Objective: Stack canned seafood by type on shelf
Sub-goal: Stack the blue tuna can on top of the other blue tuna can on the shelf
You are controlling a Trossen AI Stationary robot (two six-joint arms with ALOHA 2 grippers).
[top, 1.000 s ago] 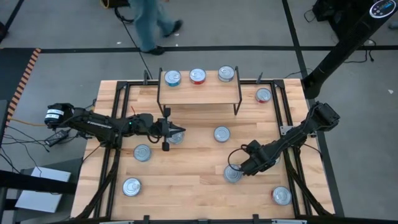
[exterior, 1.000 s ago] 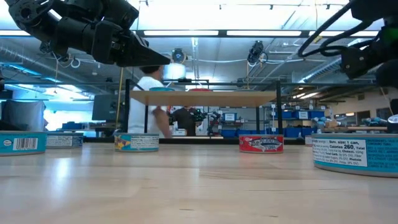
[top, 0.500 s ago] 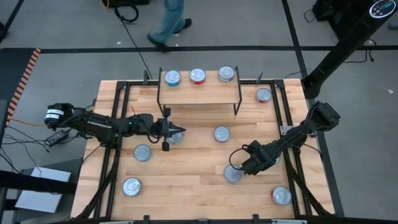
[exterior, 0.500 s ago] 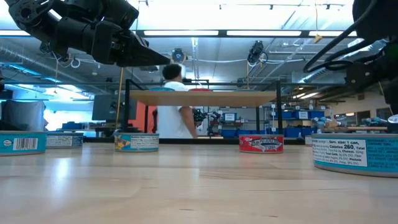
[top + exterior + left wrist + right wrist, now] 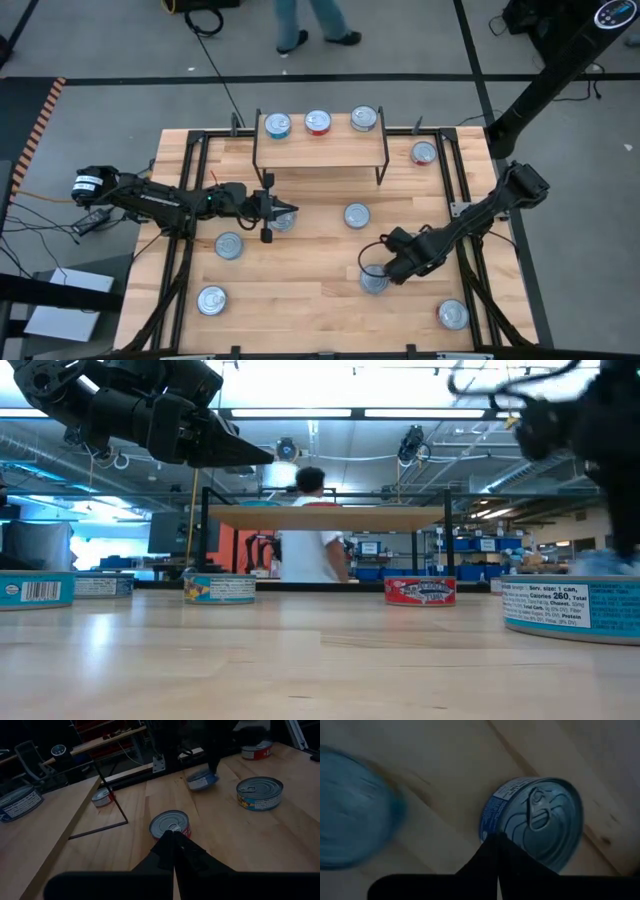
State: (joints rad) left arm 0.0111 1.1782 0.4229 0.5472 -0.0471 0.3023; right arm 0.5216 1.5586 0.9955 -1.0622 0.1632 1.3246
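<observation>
The shelf (image 5: 322, 152) stands at the table's far side with three cans (image 5: 318, 122) on top, side by side. Several more cans sit flat on the tabletop. My left gripper (image 5: 288, 213) hangs shut above a red-labelled can (image 5: 171, 822) near the table's middle. My right gripper (image 5: 496, 839) is shut and points down over a blue-labelled can (image 5: 540, 822) toward the near right, also seen as the can (image 5: 375, 283) from above. In the low view that arm is blurred above the can (image 5: 578, 607). My right gripper's shut fingertips (image 5: 490, 845) hold the rim of the blue-labelled can's lid (image 5: 512, 827), coming from above. The can is tilted and off the table.
Loose cans lie at the far right (image 5: 424, 153), centre (image 5: 357, 215), left (image 5: 229, 245), near left (image 5: 211, 300) and near right (image 5: 453, 315). A black frame (image 5: 190, 200) runs along the table's sides. A person walks beyond the far edge. Bare wood lies along the near middle.
My right gripper has shifted a little toward the table's left and near edge, with the blue-labelled can, and tipped to point more steeply down. The can is off the table and moves with it. A person has walked rightward past the far side.
</observation>
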